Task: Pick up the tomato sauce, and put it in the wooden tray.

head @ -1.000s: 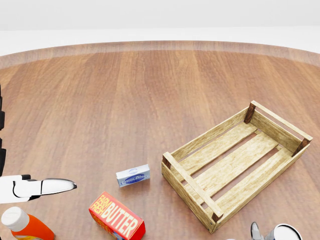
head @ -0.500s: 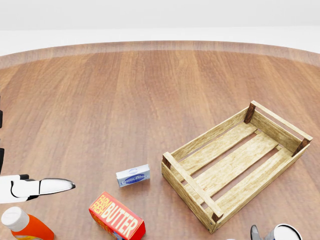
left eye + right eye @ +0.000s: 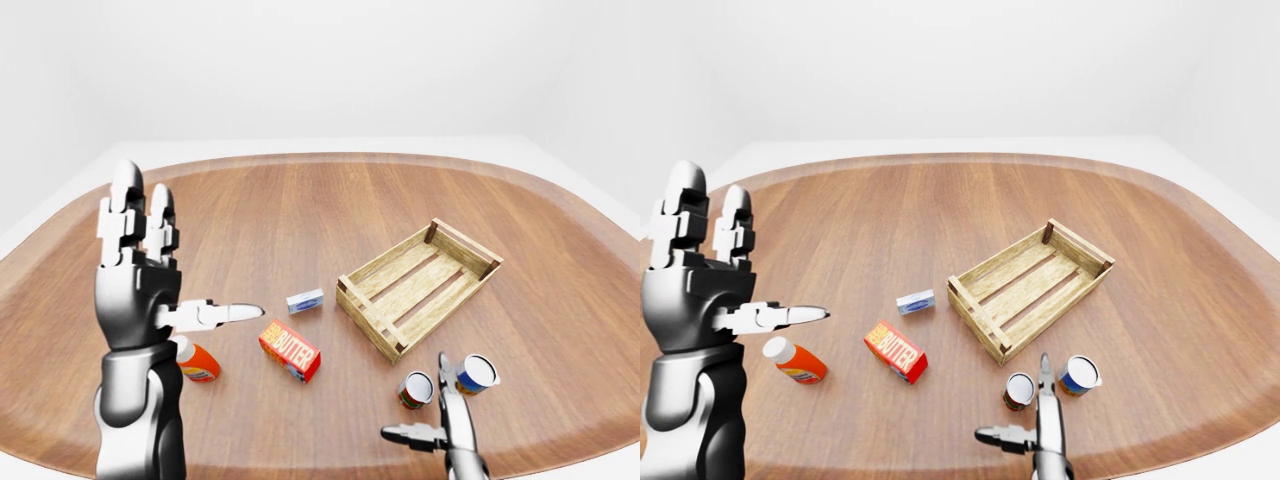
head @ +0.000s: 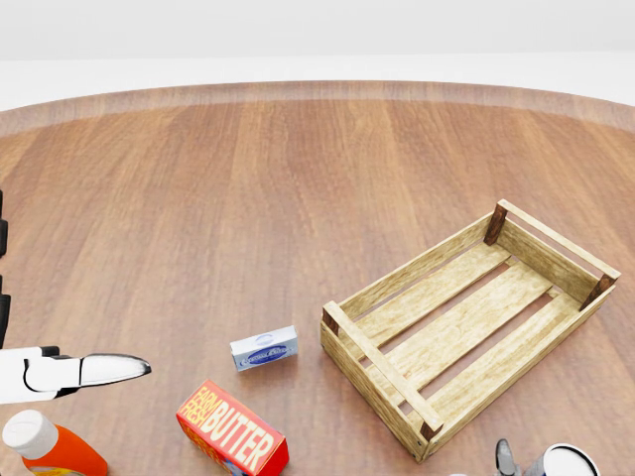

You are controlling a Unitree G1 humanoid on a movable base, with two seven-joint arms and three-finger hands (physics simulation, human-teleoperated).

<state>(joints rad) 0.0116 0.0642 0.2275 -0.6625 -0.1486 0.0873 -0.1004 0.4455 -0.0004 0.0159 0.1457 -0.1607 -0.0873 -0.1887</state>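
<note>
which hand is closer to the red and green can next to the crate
Right. The right hand sits just below the red and green can, fingers open. The left hand is raised far across the table at the view's left.

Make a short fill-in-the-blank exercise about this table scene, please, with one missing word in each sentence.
1. The wooden tray holds ____ objects.
2. The butter box is mostly ____ in colour.
3. The left hand has its fingers ____.
4. Beside the right hand stand ____ cans.

Missing words: no; red; open; two
</note>
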